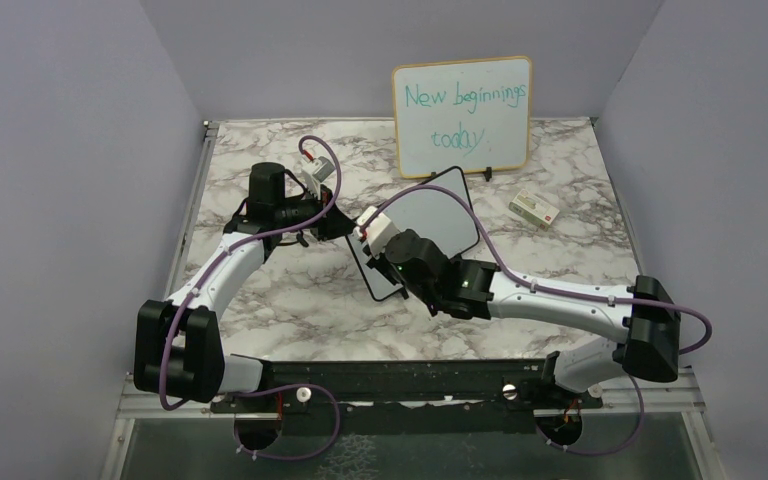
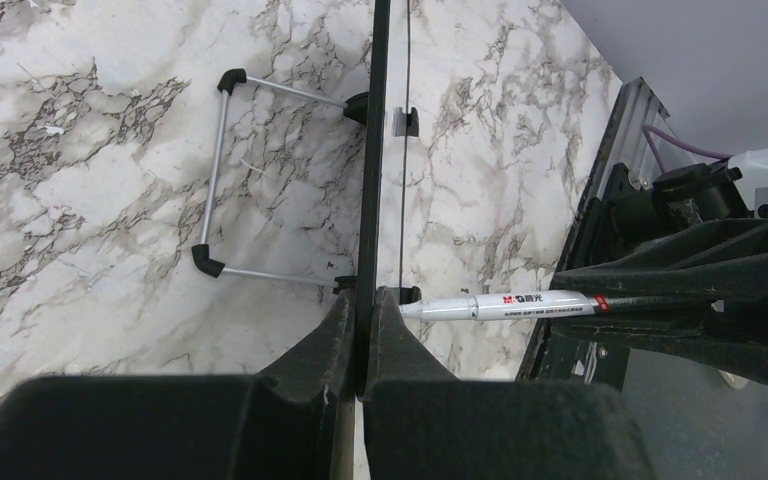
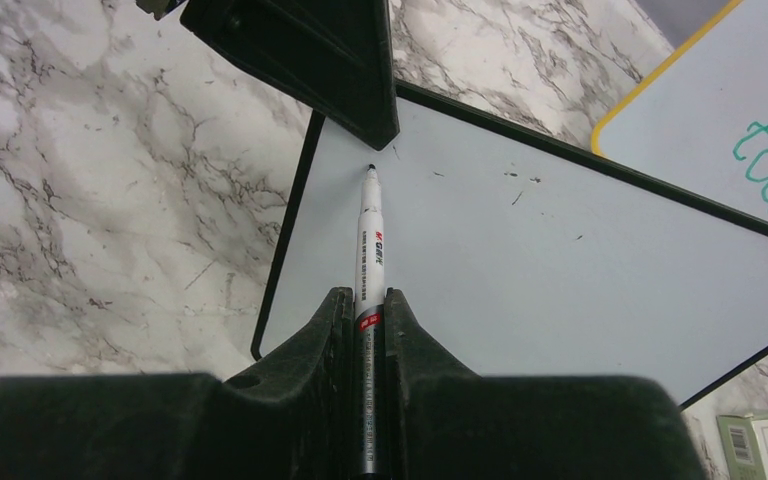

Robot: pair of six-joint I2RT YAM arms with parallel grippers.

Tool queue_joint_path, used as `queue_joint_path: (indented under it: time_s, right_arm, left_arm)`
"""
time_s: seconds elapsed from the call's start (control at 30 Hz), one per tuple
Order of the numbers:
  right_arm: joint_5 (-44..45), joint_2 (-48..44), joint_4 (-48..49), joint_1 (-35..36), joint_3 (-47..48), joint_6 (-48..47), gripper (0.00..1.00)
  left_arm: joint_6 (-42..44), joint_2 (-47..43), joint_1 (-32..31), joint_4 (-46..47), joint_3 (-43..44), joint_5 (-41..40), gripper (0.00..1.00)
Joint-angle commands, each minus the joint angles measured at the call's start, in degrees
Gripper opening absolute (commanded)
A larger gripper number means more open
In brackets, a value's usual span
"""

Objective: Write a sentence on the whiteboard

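A grey and white marble table [image 1: 290,310] sits between plain pale purple walls. The whiteboard [image 1: 442,212] is over the middle of the table, turned at a slant. I cannot tell if its bottom rests on the table.

The left gripper [image 2: 363,300] is pinched tight on the whiteboard's edge, one finger on the front and one on the back. A thin wire stand [image 2: 215,180] sticks out from the whiteboard's back.

The right gripper [image 3: 369,300] is in front of the whiteboard and squeezes a white marker [image 3: 368,235]. The marker's black tip is right at the whiteboard's face, just beside the left gripper. The face is bare but for a few tiny dark specks.

Behind the whiteboard stands a wood-framed board [image 1: 463,115] with teal words, "New beginnings today". A small box [image 1: 534,209] lies to the right of the whiteboard.
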Motion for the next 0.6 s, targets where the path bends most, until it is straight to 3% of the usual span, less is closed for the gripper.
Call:
queue_joint_path:
  time_s: [0.0,0.57]
  right_arm:
    - [2.29,0.99,2.55,0.26,0.31,-0.66,0.00]
    - [1.44,1.63,3.52,0.26,0.69,-1.09,0.00]
  left_arm:
    - [1.48,0.83,-0.53,-3.99,0.08,-2.79,0.00]
    - [1.85,0.97,-0.76,-4.26,0.08,-2.78,0.00]
